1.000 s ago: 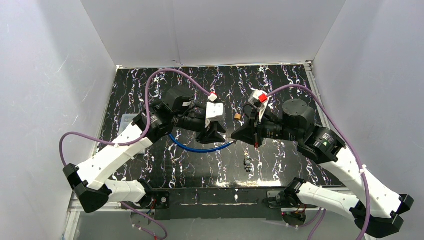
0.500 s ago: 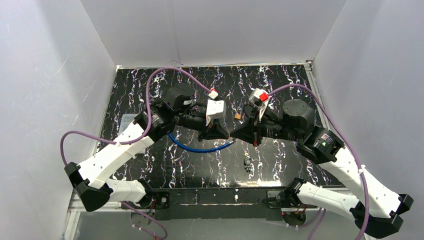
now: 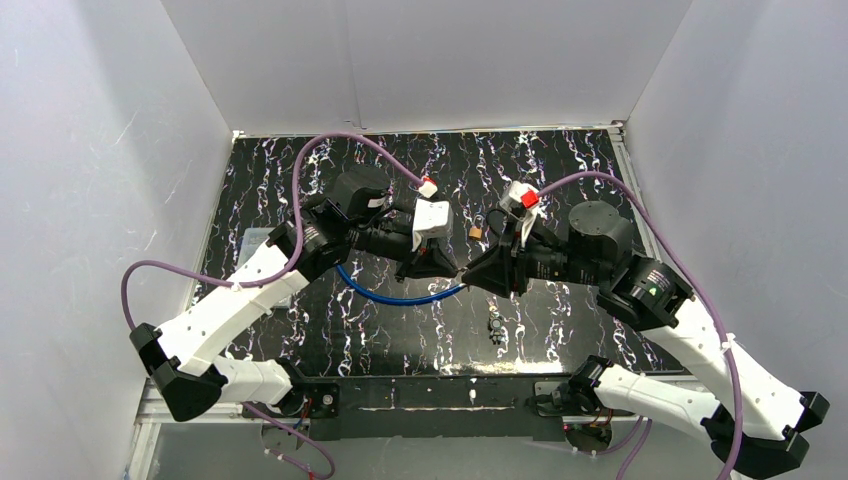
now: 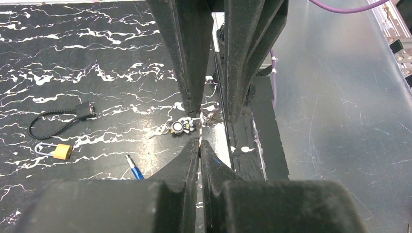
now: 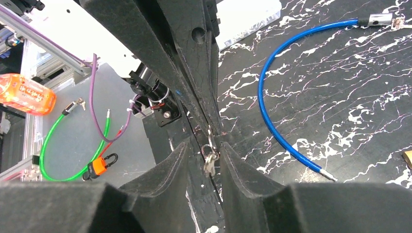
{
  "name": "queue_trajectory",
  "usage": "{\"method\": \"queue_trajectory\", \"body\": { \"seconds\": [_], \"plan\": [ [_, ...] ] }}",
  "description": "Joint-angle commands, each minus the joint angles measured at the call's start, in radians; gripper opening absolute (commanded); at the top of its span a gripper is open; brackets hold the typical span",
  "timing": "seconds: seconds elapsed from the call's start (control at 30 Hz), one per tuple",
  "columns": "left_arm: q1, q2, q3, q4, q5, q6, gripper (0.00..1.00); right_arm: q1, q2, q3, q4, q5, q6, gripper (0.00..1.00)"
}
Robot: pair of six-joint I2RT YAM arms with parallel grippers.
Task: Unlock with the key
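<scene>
Left claw (image 4: 199,145) is pressing together at centre frame, pinching the key (image 5: 209,164) by its blade above the table (image 3: 560,170). In the right wrist view the key is hanging with its long axis running top to bottom, tip pointing toward the upper edge. Right claw (image 5: 206,145) is standing spread, one finger on each side of the key. Padlock (image 3: 475,232) is lying at upper centre. Table is showing a black, white-veined pattern, and white walls (image 3: 420,60) are enclosing it.

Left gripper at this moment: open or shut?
Shut. In the left wrist view the left gripper has its fingers pressed together, no gap; the right wrist view shows the key blade pinched at their tips.
</scene>
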State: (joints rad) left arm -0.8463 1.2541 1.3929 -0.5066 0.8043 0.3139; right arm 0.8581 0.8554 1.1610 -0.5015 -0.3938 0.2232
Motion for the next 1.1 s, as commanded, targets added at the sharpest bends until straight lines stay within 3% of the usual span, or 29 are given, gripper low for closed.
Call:
{"method": "queue_trajectory", "body": {
  "seconds": [0.0, 0.57, 0.93, 1.07],
  "plan": [
    [0.003, -0.002, 0.046, -0.030, 0.018, 0.019, 0.00, 0.004, 0.006, 0.004, -0.002, -0.023, -0.026, 0.37],
    [0.003, -0.008, 0.043, -0.052, 0.032, 0.037, 0.00, 0.004, 0.002, 0.046, 0.034, 0.080, -0.086, 0.40],
    [0.002, -0.003, 0.049, -0.056, 0.035, 0.037, 0.00, 0.004, 0.047, 0.037, 0.124, 0.026, -0.062, 0.42],
    [0.001, -0.003, 0.054, -0.056, 0.032, 0.039, 0.00, 0.004, 0.058, 0.037, 0.120, 0.017, -0.059, 0.37]
  ]
}}
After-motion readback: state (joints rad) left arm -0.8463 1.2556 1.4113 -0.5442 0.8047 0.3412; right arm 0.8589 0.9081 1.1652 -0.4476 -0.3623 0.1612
